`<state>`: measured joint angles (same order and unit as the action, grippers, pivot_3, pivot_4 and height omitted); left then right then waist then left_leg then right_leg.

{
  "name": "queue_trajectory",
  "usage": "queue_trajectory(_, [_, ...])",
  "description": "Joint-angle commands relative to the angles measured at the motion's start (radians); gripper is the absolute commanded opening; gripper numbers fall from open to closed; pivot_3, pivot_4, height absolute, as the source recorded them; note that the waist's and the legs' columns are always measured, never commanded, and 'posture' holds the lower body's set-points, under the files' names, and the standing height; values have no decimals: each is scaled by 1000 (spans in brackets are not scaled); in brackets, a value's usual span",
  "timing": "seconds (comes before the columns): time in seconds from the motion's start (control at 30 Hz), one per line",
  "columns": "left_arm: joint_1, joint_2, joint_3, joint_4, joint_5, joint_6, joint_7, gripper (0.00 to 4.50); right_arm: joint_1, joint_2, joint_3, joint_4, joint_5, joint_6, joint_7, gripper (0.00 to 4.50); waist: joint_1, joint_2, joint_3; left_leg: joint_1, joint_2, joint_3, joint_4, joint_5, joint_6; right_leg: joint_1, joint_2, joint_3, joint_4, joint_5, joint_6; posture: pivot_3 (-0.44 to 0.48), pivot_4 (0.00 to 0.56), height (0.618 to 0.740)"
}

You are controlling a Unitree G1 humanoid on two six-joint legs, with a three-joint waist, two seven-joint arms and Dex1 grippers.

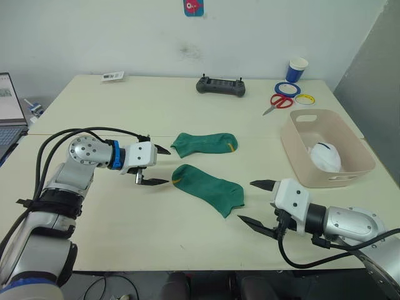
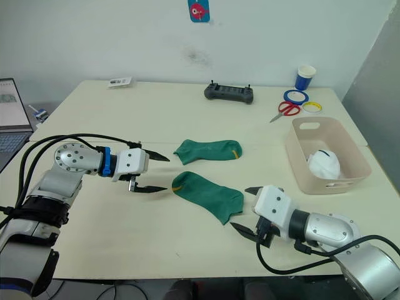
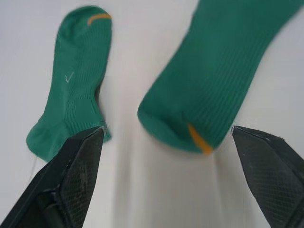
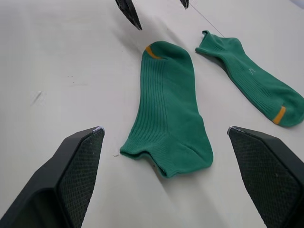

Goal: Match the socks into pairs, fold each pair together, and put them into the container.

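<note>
Head stereo pair looks down across table [image 1: 187, 237]; both wrist cameras face inward, close, sharing green socks [image 4: 168, 123].

Two dark green socks lie flat and apart, left of the container [image 1: 359, 150]: the far sock [image 1: 204, 144] straight, the near sock [image 1: 209, 187] angled. Inside the pale tub sits a folded white bundle [image 1: 325, 156].

no readable text; small pale check mark on far green sock [image 3: 69, 77].

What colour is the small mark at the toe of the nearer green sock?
Yellow-orange, a short stripe on the nearer green sock; the left wrist view shows it best.
</note>
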<state>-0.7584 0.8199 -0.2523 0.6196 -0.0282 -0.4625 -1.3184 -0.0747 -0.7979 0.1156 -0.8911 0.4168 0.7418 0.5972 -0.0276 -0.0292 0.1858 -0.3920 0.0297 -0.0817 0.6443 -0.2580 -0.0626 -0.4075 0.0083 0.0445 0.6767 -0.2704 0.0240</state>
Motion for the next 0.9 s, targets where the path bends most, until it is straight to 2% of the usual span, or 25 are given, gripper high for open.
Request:
queue_trajectory(0.03, [-66,-30,-28,143,84,-289,23,4471,-11,7,11,-26,-7,-15,2,4500,0,0,0,0,0,0,0,0,0,0,0,0,0,0,0,0,150,740])
queue_trajectory(0.1, [-103,-54,-41,225,125,-424,50,4471,-11,10,13,-27,-7,-12,1,4500,1,0,0,-1,0,0,1,0,0,0,0,0,0,0,0,0,150,740])
queue_trajectory(0.23, [-151,-85,-76,340,209,-587,109,4471,-10,11,9,-30,-6,-7,-1,4500,-1,0,0,-1,0,0,1,0,0,0,0,0,1,0,1,0,150,740])
queue_trajectory(0.27, [-164,-91,-86,366,249,-613,149,4289,-10,13,7,-30,-4,-6,-2,4500,-2,0,0,0,0,0,1,0,0,0,0,0,1,0,1,0,150,740])
queue_trajectory(0.4, [-213,-99,-148,447,429,-667,314,3347,-15,16,7,-31,-2,-3,-2,4500,-3,0,0,0,0,0,1,0,0,0,0,0,2,1,1,0,150,740])
queue_trajectory(0.63, [-244,-96,-234,529,613,-716,527,1102,-27,17,12,-30,-4,2,-1,4500,-2,0,0,4,0,0,1,0,0,2,0,0,4,1,2,0,150,740])
queue_trajectory(0.73, [-244,-86,-239,556,594,-743,512,160,-69,4,87,1,-79,-35,5,4500,-3,0,0,5,0,0,1,0,0,3,0,0,4,2,3,0,150,740])
queue_trajectory(0.9, [-204,-69,-206,552,431,-765,339,72,-175,-56,322,143,-354,-221,70,4500,-6,0,0,6,0,1,1,0,0,3,0,1,4,3,2,0,150,740])
